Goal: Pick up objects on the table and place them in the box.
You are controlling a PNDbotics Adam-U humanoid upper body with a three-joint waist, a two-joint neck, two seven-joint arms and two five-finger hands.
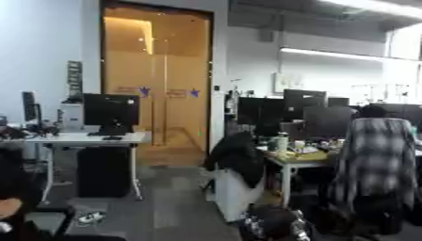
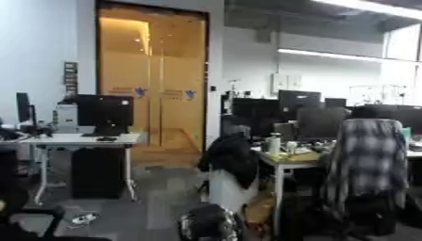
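Looking straight out across an office right now, not down at any work surface. A tall lit doorway (image 1: 157, 80) is glowing at about 11 o'clock, a white desk (image 1: 82, 139) with a dark monitor (image 1: 111, 113) is sitting at 9 o'clock, and a plaid shirt (image 1: 375, 155) is hanging over a chair at 3 o'clock. Only part of one robot hand is showing up in each eye, so can't tell what they're doing. No box or objects to pick up are showing either. Guessing the task isn't started: the head needs tilting down to find the table first.
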